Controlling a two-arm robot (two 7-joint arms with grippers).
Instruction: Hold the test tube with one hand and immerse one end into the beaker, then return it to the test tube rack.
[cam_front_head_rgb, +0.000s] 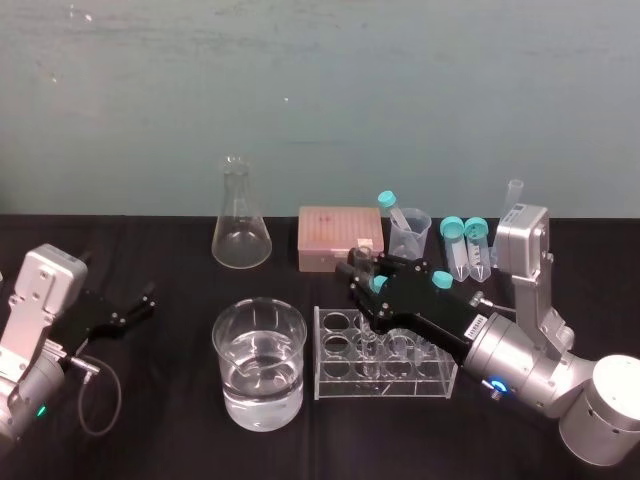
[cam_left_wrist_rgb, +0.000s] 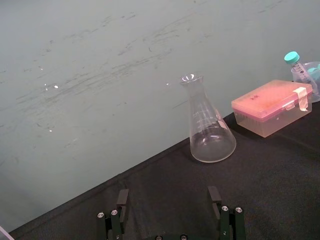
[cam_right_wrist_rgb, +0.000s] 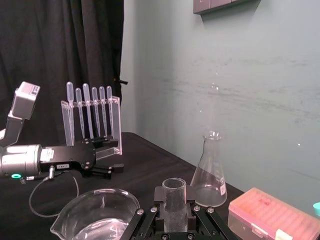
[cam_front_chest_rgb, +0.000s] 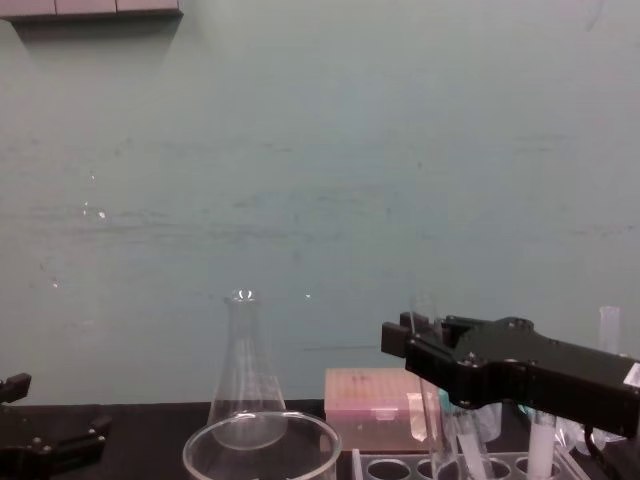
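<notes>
- Head view: the right gripper (cam_front_head_rgb: 365, 290) is reaching over the test tube rack (cam_front_head_rgb: 335, 385), beside the beaker (cam_front_head_rgb: 232, 345); its wrist label is too small to read.
- Left wrist view: the left gripper (cam_left_wrist_rgb: 168, 197) is idling, spread wide.
- Right wrist view: the test tube (cam_right_wrist_rgb: 174, 200) is standing upright, mouth up, pinched between the fingers (cam_right_wrist_rgb: 150, 217).
- Chest view: the tube is running down past the gripper to the rack.

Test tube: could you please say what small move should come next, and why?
Probably a straight lift: the right gripper grips the test tube, whose lower end sits in the test tube rack; the beaker stands beside the rack. The left gripper rests open, far left.
</notes>
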